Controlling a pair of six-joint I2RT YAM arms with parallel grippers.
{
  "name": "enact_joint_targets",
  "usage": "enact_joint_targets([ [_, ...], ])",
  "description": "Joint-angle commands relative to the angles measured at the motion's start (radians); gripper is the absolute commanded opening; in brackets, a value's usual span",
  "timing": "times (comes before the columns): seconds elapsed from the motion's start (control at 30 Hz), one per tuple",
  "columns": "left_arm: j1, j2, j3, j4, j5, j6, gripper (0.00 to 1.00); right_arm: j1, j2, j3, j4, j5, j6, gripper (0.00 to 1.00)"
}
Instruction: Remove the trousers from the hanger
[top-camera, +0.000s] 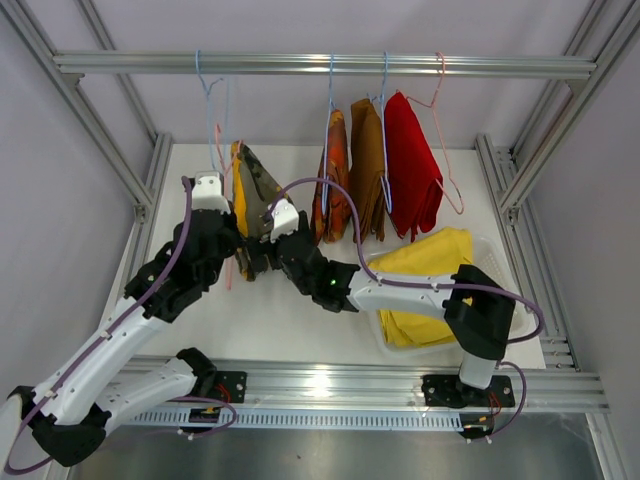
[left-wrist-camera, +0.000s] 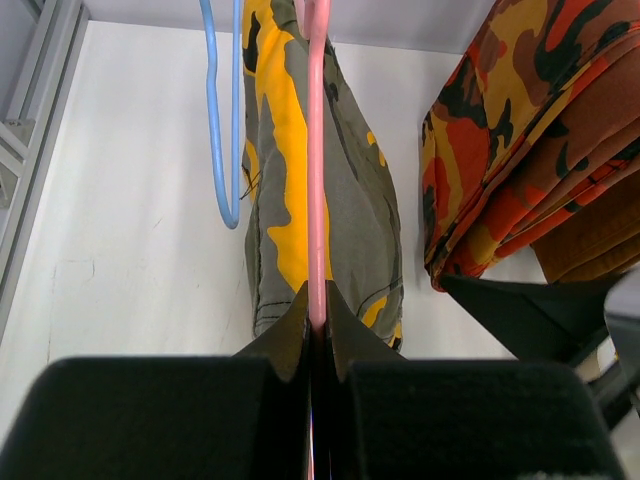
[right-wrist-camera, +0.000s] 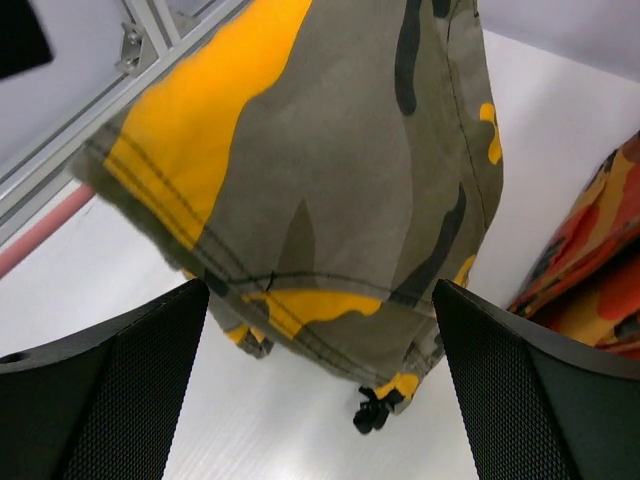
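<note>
Grey-green and yellow camouflage trousers (top-camera: 252, 190) hang folded over a pink hanger (left-wrist-camera: 317, 180) under the rail. My left gripper (left-wrist-camera: 318, 320) is shut on the hanger's thin pink bar, beside the trousers (left-wrist-camera: 360, 200). My right gripper (right-wrist-camera: 320, 290) is open, one finger on either side of the camouflage trousers' (right-wrist-camera: 330, 180) lower hem, not touching the cloth. From above, both grippers (top-camera: 236, 250) (top-camera: 262, 245) meet at the trousers' lower end. Orange-red patterned trousers (top-camera: 332, 180), brown trousers (top-camera: 366, 170) and red trousers (top-camera: 412, 160) hang further right.
An empty blue hanger (left-wrist-camera: 222, 120) hangs just left of the pink one. Yellow trousers (top-camera: 425, 265) lie in a white mesh basket (top-camera: 488, 252) at the right. The overhead rail (top-camera: 320, 64) and frame posts border the white table. The orange-red patterned trousers (right-wrist-camera: 590, 270) hang close to my right finger.
</note>
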Motion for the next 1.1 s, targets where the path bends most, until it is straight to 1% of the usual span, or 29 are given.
enact_joint_targets([
  [0.0,0.005,-0.009,0.030,0.138,-0.009,0.010,0.00,-0.019,0.037,0.064,0.055,-0.046,-0.001,1.00],
  [0.27,0.015,-0.004,0.033,0.131,0.003,0.003,0.00,-0.051,0.101,0.135,0.052,-0.098,-0.001,0.99],
  [0.43,0.028,0.000,0.036,0.129,0.020,-0.003,0.00,-0.052,0.101,0.126,0.055,-0.122,0.008,1.00],
  [0.83,0.035,0.002,0.041,0.115,0.037,-0.013,0.00,-0.028,0.107,0.103,0.061,-0.082,-0.019,1.00],
  [1.07,0.035,-0.001,0.041,0.117,0.043,-0.013,0.00,-0.042,0.124,0.110,0.053,-0.059,-0.036,1.00],
])
